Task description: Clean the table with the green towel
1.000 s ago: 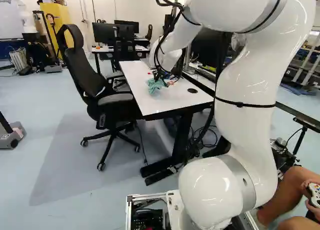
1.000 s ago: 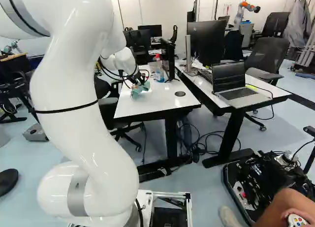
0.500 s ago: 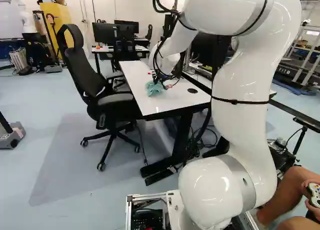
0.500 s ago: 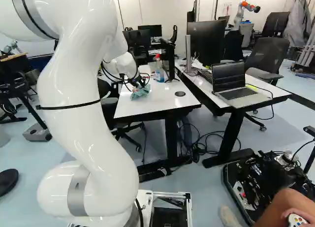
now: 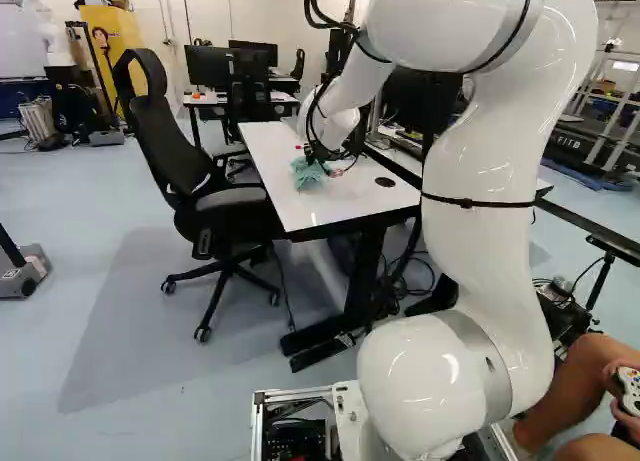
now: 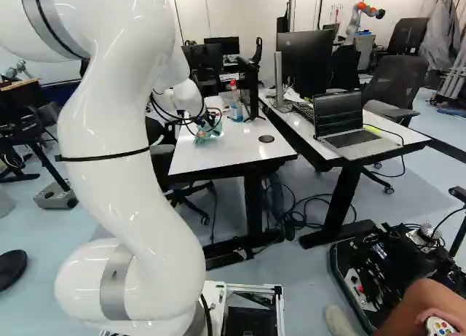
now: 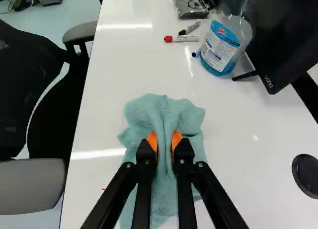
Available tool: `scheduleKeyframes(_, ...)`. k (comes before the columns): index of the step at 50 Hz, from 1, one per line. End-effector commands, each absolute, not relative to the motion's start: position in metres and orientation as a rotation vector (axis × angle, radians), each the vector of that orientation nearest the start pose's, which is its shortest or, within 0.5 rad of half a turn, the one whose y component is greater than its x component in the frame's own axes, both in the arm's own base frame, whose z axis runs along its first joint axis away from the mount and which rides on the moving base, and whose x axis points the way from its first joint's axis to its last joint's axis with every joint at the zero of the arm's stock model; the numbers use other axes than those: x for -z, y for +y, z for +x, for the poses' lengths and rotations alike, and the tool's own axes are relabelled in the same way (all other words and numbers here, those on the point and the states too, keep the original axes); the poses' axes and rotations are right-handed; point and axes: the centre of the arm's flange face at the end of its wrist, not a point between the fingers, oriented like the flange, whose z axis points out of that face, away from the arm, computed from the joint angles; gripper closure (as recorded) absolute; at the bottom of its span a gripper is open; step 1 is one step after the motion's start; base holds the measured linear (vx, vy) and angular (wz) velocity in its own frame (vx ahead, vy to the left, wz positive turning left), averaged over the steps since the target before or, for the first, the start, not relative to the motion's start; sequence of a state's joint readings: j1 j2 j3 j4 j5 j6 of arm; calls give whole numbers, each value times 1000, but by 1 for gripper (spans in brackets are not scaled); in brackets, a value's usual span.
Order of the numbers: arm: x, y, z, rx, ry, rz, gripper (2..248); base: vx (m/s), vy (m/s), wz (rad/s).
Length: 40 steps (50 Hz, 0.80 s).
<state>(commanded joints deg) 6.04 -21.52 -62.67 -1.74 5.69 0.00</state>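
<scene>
Jaws are gripping the green towel (image 7: 141,114): they stand near together, and one raised fold of cloth is pinched between their orange pads. Around them the rest of the towel spreads loosely on the white table (image 7: 109,114). Beside the towel, one small red mark (image 7: 103,189) is visible. So, in my opinion, the tool is taken, but the cleaning is not complete; how much was wiped, I cannot tell. Farther along are markers (image 7: 181,38) and a bottle with blue liquid (image 7: 218,50), which the wiping should avoid.
</scene>
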Motion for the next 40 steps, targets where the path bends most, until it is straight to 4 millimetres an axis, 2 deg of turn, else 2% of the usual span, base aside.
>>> scheduleKeyframes(6,-436,64,600,1219,-196,-2854,200,0,0,0)
scheduleKeyframes(40,-435,63,599,1182,-196,-2871,200,0,0,0)
